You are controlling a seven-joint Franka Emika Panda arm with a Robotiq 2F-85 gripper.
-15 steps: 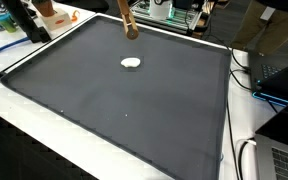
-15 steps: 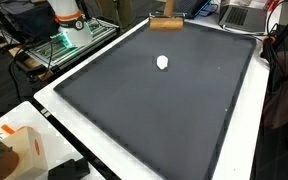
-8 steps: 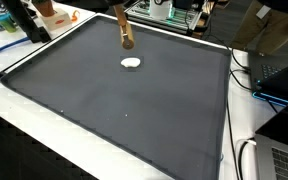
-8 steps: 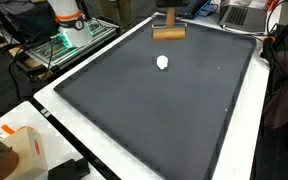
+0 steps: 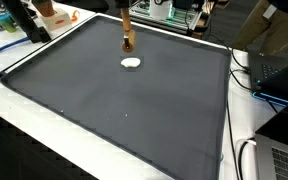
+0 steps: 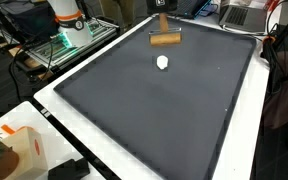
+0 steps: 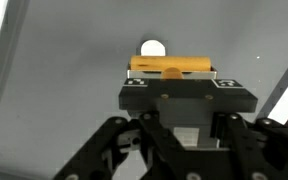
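Dark grey mat [image 5: 134, 110] covering a white table [image 5: 34, 118], with benches and cables crowding its edges.

In an exterior view, my T-shaped wooden tool [image 5: 128, 44] hangs over the far part of the mat. Its crossbar is low and just beyond the small white rounded piece [image 5: 132, 63], near it but apart. The tool's stem runs up into my gripper, whose lower end shows at the top edge of the frame.

In an exterior view, the wooden tool [image 6: 165, 39] shows its crossbar broadside, beyond the white piece [image 6: 163, 62], with bare mat [image 6: 164, 120] between them. Whether the crossbar touches the mat or hovers just above it cannot be told.

Wrist view: my gripper [image 7: 174, 80] has its jaws closed on the stem of the wooden tool [image 7: 171, 66], whose crossbar lies level across the frame. The white piece [image 7: 152, 47] sits just past the bar, left of centre and partly hidden behind it.

Risks, as I judge them:
- The piece is off centre to the bar, so any contact could send it off at an angle or let it slip round the bar's end.
- A bar pressed hard against the mat could drag or wrinkle it.
- The thin stem could twist in my grip.

The piece is too small for its material to be made out.
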